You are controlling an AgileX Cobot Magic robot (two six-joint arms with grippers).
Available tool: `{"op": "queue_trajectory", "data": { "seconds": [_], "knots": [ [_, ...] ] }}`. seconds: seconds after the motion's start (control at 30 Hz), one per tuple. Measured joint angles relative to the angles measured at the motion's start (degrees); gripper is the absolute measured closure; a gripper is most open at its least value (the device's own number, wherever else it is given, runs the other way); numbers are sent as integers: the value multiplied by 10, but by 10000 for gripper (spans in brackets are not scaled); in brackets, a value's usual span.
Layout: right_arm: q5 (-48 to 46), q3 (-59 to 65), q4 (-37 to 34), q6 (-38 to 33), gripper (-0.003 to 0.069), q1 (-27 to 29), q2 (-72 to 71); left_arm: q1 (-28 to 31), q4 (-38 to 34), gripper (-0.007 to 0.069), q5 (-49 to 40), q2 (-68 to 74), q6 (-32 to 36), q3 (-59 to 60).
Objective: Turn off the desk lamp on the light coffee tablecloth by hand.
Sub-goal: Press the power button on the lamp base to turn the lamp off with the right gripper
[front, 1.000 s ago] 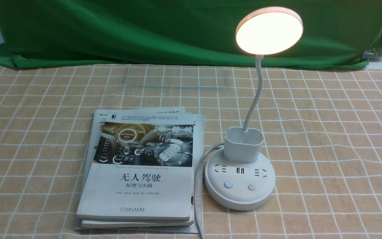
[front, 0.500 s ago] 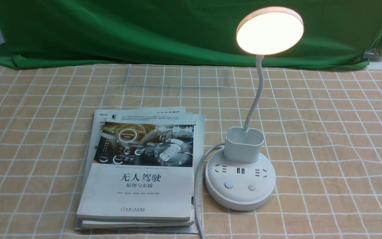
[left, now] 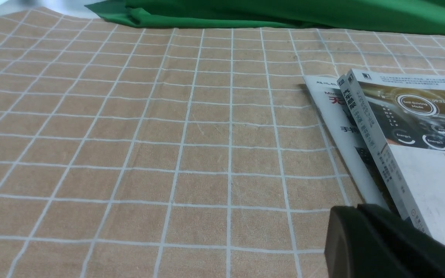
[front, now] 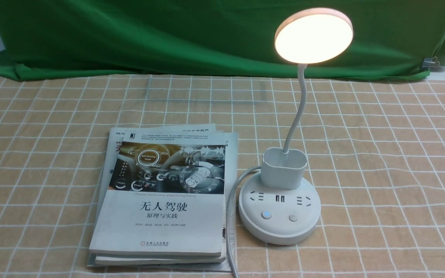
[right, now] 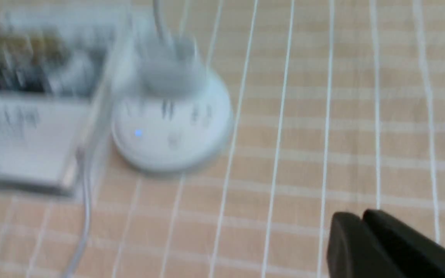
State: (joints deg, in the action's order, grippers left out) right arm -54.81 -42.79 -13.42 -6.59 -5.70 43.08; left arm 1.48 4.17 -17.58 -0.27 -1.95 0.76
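Note:
The white desk lamp (front: 284, 170) stands on the light coffee tablecloth (front: 381, 154). Its round disc head (front: 313, 35) is lit and glows warm. Its round base (front: 279, 217) carries two buttons; the left one (front: 266, 214) shows a blue light. The base also shows, blurred, in the right wrist view (right: 172, 123). My right gripper (right: 361, 218) is nearly shut, most likely on something small, above bare cloth, apart from the base. My left gripper (left: 355, 210) is shut and empty, raised beside the books' corner. Neither gripper's jaws show in the front view.
A stack of books (front: 164, 197) lies just left of the lamp base, seen also in the left wrist view (left: 400, 135). The lamp's white cord (front: 230, 216) runs between books and base toward the front edge. A green backdrop cloth (front: 168, 34) hangs behind.

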Motion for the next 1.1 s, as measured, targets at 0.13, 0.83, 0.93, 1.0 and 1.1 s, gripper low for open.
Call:
{"op": "queue_trajectory", "data": {
  "seconds": [0.13, 0.83, 0.93, 1.0, 1.1],
  "knots": [
    [-25, -47, -4, -8, 622, -21, 115, 0, 0, 620, 0, 0, 0, 0],
    [64, -253, 73, 41, 622, -285, 578, 0, 0, 620, 0, 0, 0, 0],
    [65, -263, 76, 41, 622, -280, 594, 0, 0, 620, 0, 0, 0, 0],
    [65, -264, 78, 41, 622, -278, 600, 0, 0, 620, 0, 0, 0, 0],
    [65, -265, 80, 41, 622, -278, 603, 0, 0, 620, 0, 0, 0, 0]
  ]
}}
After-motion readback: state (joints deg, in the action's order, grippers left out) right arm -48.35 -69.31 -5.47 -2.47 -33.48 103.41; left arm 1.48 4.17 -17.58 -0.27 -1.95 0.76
